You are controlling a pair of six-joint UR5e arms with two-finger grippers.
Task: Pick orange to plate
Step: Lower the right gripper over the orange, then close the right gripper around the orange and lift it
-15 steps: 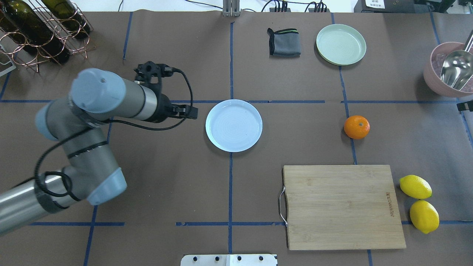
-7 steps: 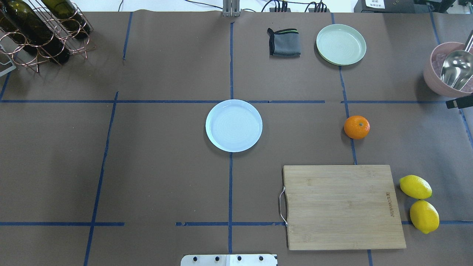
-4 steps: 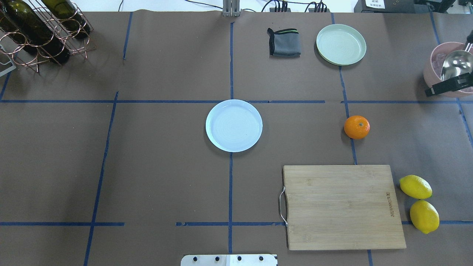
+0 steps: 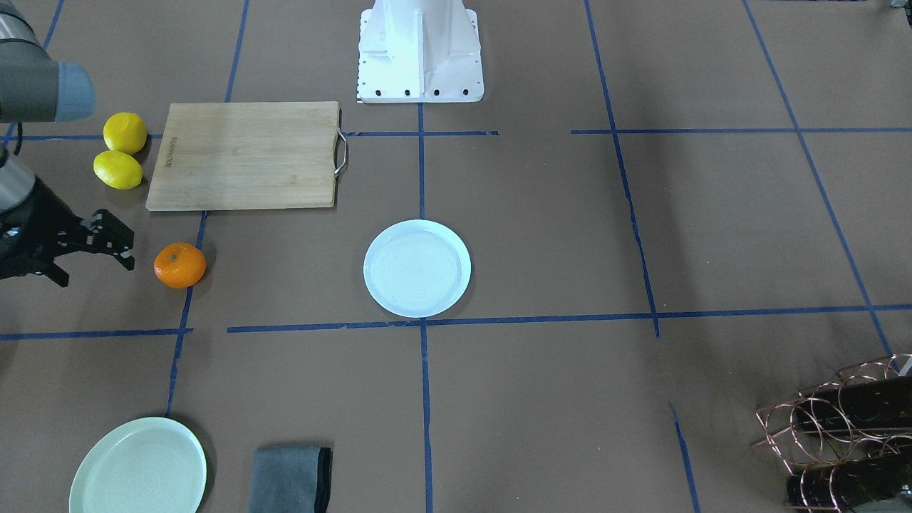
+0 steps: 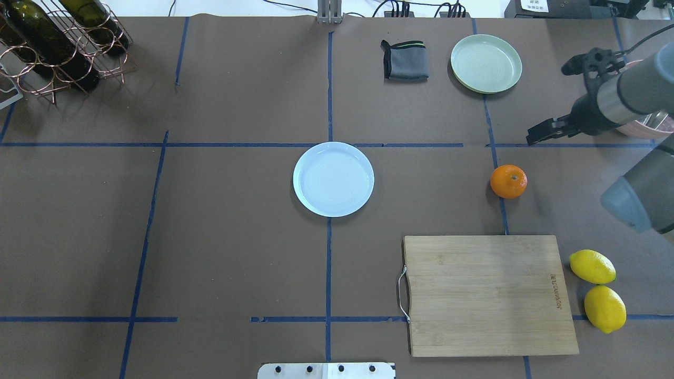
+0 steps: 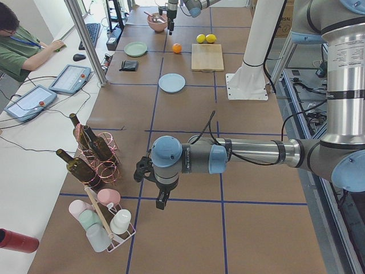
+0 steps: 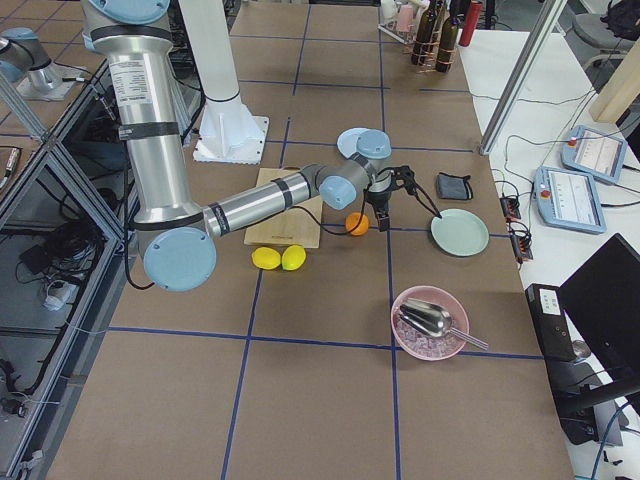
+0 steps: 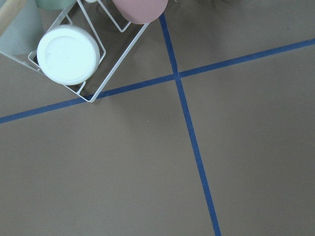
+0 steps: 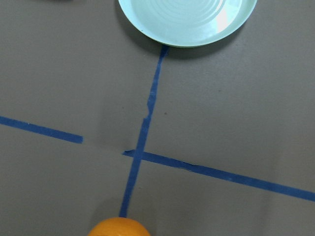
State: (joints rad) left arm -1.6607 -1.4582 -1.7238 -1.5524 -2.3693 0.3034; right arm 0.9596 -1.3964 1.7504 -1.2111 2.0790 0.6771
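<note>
The orange (image 5: 508,181) rests on the brown table on a blue tape line, right of centre. The bluish-white plate (image 5: 333,179) lies empty at the table's middle, well to the orange's left. My right gripper (image 5: 533,138) hovers a little beyond and right of the orange, apart from it. In the front-facing view the right gripper (image 4: 98,272) is open and empty beside the orange (image 4: 180,265). The right wrist view catches only the orange's top (image 9: 119,227) at its bottom edge. My left gripper (image 6: 161,200) hangs over the table's far left end; it is empty, but I cannot tell whether it is open or closed.
A wooden cutting board (image 5: 489,295) lies near the orange, with two lemons (image 5: 592,266) to its right. A mint-green plate (image 5: 486,63) and a grey cloth (image 5: 404,60) sit at the back. A wine rack (image 5: 58,42) stands back left, a cup rack (image 8: 69,54) under the left wrist.
The left arm has withdrawn out of the overhead view. The right arm has come in from the right edge and moved left towards the orange. Orange and plate have not moved.
</note>
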